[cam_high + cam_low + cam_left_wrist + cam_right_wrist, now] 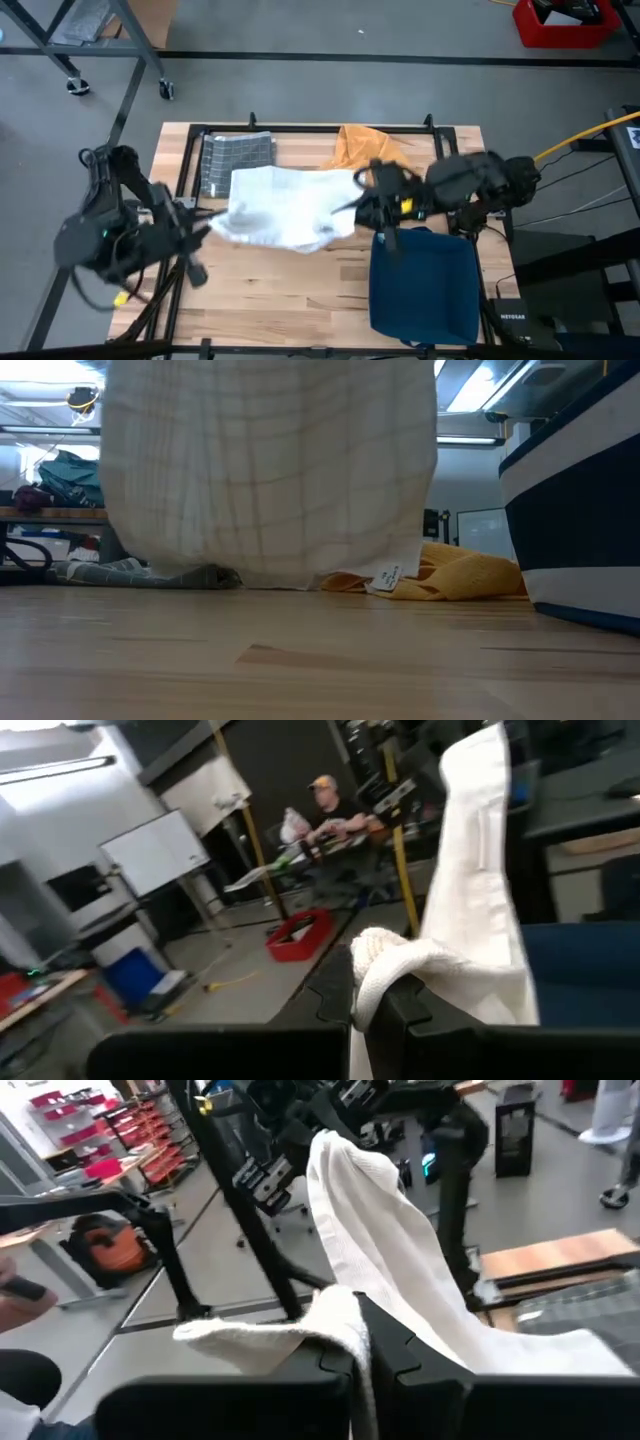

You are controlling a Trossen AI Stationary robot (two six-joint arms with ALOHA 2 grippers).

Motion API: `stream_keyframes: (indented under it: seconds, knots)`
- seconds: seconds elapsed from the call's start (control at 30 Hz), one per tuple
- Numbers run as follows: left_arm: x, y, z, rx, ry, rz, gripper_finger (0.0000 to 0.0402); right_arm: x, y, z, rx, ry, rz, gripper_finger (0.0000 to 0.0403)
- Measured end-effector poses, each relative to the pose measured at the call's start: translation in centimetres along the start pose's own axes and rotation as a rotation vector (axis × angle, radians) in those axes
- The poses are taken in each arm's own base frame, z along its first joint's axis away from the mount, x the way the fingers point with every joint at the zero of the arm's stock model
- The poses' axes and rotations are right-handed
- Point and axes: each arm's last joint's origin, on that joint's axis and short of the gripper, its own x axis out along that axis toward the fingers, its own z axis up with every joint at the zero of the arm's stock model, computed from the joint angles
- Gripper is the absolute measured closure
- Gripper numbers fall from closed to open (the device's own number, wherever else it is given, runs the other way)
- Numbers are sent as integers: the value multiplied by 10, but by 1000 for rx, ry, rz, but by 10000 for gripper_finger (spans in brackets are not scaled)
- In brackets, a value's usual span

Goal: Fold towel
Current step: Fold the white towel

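Observation:
A white towel [285, 205] with faint checks hangs spread between my two grippers over the middle of the table. My left gripper [210, 228] is shut on its left end and my right gripper [362, 200] on its right end. In the low view the towel [270, 470] fills the upper frame like a curtain. Its lower hem, with a small tag [388, 575], comes down to about the tabletop. Both grippers are hidden in that view. My left gripper pinches a bunched-up end of the towel [385, 960] between its two fingers, which reach in about level from the table's left. From there the cloth runs away toward the other arm and hangs below. My right gripper pinches the opposite bunched end [335, 1315] between its two fingers, coming about level from the table's right. Several layers are gathered at the fingers. The cloth stretches on to the left gripper and sags between the two.
A grey checked cloth [238, 160] lies at the far left of the table and an orange cloth [365, 145] at the far middle. A dark blue fabric bin stands at the near right. A black frame [300, 128] rims the table. A person sits far behind [325, 805].

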Motion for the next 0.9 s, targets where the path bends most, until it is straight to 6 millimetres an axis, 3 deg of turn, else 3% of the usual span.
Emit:
stream_keyframes:
  seconds: [0.27, 0.53, 0.7, 0.9]
  knots:
    - [-44, -42, -8, -65, -48, -153, 401, 37, 53, -36, 35, 25, 102, 402]
    - [-92, -70, -20, -212, -69, -298, 401, 78, 102, -81, 77, 20, 173, 402]
    - [-114, -82, -28, -243, -77, -357, 401, 96, 123, -111, 131, 55, 180, 402]
    - [-126, -97, -37, -244, -84, -395, 401, 105, 136, -134, 162, 101, 170, 402]
